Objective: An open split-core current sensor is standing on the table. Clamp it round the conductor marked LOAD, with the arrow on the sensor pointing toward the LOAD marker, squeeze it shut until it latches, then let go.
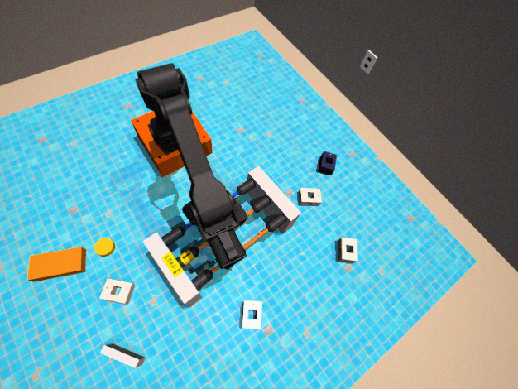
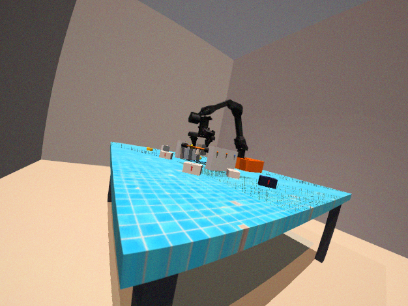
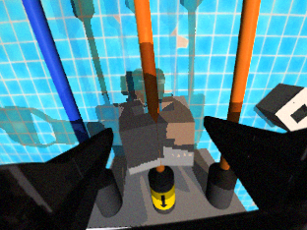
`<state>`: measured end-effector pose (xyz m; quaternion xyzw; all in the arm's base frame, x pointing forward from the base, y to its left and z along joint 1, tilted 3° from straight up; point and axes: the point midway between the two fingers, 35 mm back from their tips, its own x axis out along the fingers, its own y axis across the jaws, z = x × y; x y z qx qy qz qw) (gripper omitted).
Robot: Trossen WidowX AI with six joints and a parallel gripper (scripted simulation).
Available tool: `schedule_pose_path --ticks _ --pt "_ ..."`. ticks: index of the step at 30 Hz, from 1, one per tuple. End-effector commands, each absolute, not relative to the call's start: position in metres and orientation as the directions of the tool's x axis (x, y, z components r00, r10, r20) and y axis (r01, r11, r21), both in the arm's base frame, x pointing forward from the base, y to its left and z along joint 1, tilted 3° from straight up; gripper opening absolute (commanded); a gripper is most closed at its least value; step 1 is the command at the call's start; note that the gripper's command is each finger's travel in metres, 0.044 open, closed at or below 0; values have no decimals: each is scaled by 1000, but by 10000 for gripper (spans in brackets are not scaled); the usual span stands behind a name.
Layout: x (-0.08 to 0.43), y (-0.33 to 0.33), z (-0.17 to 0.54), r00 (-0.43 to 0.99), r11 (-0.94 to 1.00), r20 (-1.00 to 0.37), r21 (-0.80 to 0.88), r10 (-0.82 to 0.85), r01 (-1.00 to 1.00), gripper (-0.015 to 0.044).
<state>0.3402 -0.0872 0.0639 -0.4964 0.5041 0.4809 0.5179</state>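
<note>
The middle orange conductor [image 1: 249, 213] [image 3: 144, 29] ends at a black boot with a yellow arrow sleeve [image 1: 187, 256] [image 3: 162, 198]. The yellow LOAD marker [image 1: 171, 263] is on the end block beside it. The grey-brown sensor [image 3: 140, 140] sits around this conductor near the sleeve. Its two halves lie on either side, with a thin line between them. Its arrow and latch cannot be made out. My gripper [image 2: 201, 144] [image 3: 158, 126] is open, its fingertips apart on both sides of the sensor and clear of it. In the top view the arm hides fingers and sensor.
A blue conductor [image 3: 54, 54] and another orange one [image 3: 246, 54] flank the middle one. The far end block [image 1: 274, 194] holds their other ends. Several white holed blocks, a navy block [image 1: 327, 168], an orange block [image 1: 57, 263] and a yellow disc [image 1: 103, 247] stand around.
</note>
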Motion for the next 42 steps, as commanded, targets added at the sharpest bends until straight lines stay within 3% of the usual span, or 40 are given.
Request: schedule_pose_path --ticks 1,19,42 --pt "338 -88 56 17 48 -1000 -17 -6 -999 440" --pt "338 -88 34 17 48 -1000 -17 -6 -999 440" --pt "340 -87 38 27 45 -1000 -27 -2 -999 287"
